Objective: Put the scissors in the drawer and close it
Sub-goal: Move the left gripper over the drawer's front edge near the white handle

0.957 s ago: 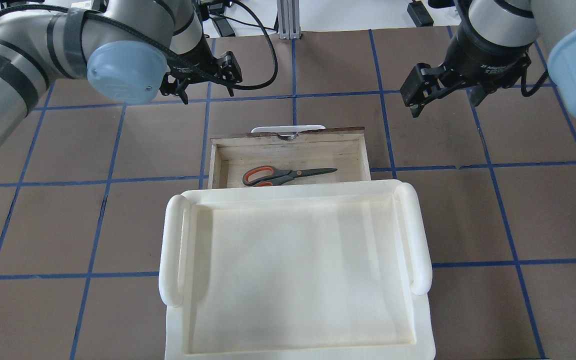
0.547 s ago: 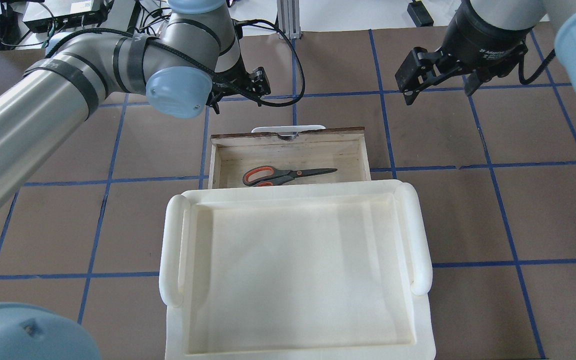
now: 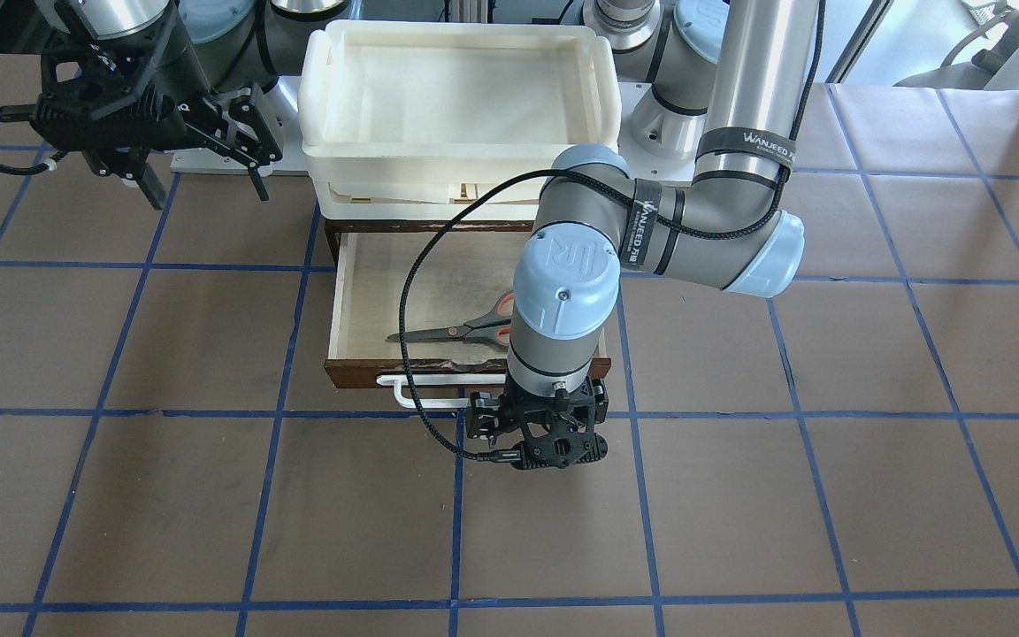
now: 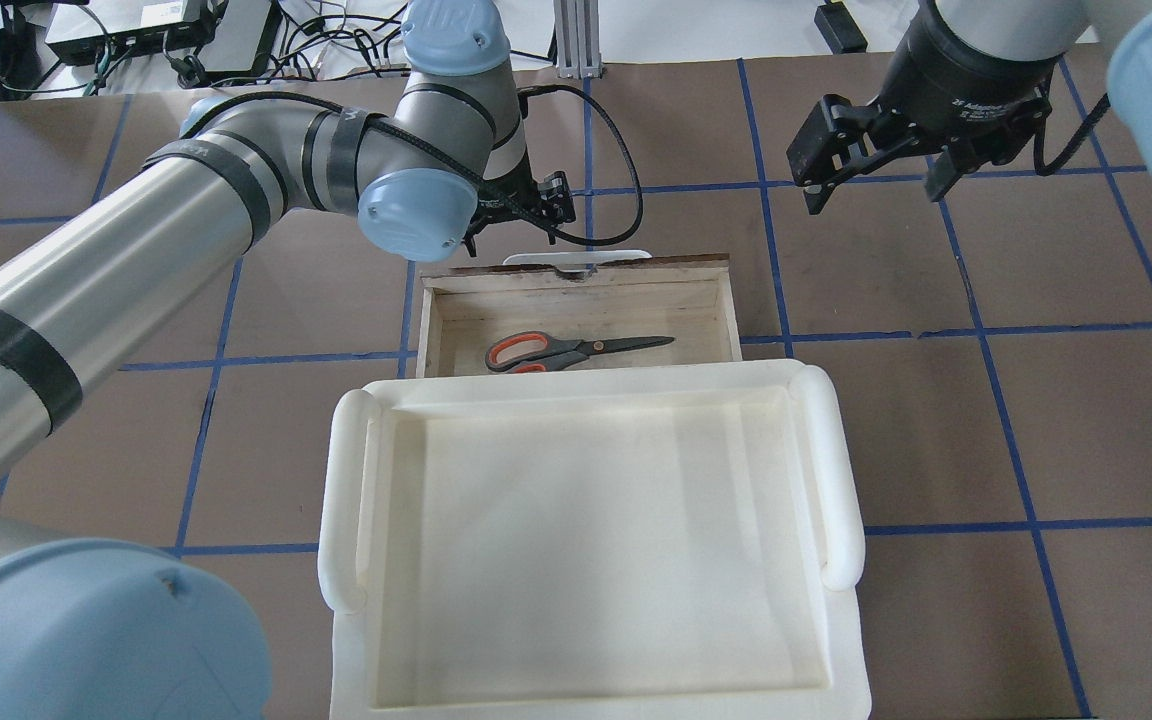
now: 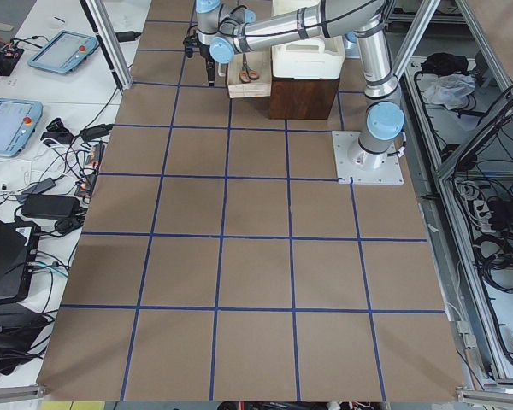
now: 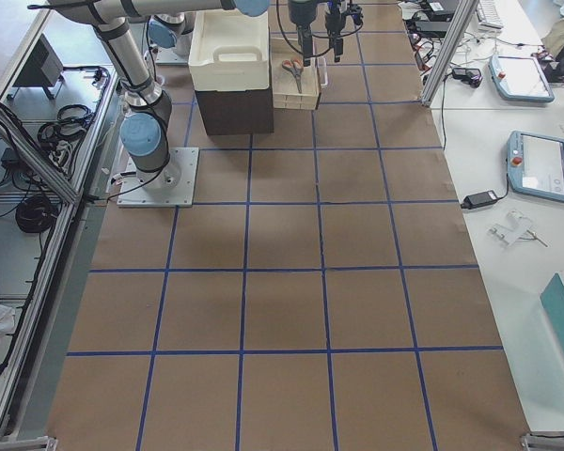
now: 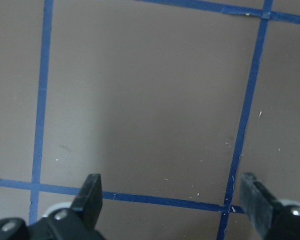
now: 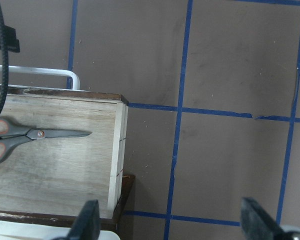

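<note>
Scissors [image 4: 576,350]: lying flat on the drawer floor, handles toward the robot's left, closed blades pointing to its right; nothing grips them.
Left gripper [image 7: 171,182]: pointing down over bare table just beyond the drawer front, near the left end of the handle; fingers [image 7: 91,192] spread apart with nothing between them. It is probably not touching the handle, though no view shows that spot clearly.
Handle [image 3: 425,392]: white bar on the drawer front, on the side facing away from the robot.
Drawer [image 4: 681,263]: dark brown front, pale wood inside; pulled out and open, projecting from beneath the tray.
Tray [image 4: 344,500]: cream-white, sitting above the drawer; in the overhead view its rim covers the drawer's back edge and part of one scissor loop.
Right gripper [image 4: 876,190]: held above the table off the drawer's right front corner, well apart from it; fingers wide apart, holding nothing.
Table [image 4: 1036,420]: brown surface marked with a blue tape grid.
</note>
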You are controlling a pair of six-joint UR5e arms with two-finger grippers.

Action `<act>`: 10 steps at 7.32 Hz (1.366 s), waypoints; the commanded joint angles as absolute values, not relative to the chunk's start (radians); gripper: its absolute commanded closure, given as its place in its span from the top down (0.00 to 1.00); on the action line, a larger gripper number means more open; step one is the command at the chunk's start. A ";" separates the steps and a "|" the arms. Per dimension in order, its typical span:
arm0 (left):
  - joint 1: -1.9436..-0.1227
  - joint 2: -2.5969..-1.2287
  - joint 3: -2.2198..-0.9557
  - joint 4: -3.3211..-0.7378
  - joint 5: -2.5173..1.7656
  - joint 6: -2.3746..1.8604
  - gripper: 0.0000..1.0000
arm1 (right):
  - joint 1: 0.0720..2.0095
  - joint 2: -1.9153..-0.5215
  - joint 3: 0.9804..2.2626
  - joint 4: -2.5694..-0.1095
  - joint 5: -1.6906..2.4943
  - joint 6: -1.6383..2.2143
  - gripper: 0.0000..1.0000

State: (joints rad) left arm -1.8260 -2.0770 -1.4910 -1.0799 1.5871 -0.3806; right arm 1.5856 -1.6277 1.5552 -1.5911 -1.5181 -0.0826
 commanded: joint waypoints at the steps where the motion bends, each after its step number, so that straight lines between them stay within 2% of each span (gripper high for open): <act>1: -1.836 -2.088 -1.489 -1.095 1.583 -0.385 1.00 | 1.586 -1.628 1.557 -1.588 -1.520 -0.081 1.00; 10: -1.836 -2.043 -1.473 -1.324 1.552 -0.385 1.00 | 1.586 -1.629 1.557 -1.566 -1.551 -0.067 1.00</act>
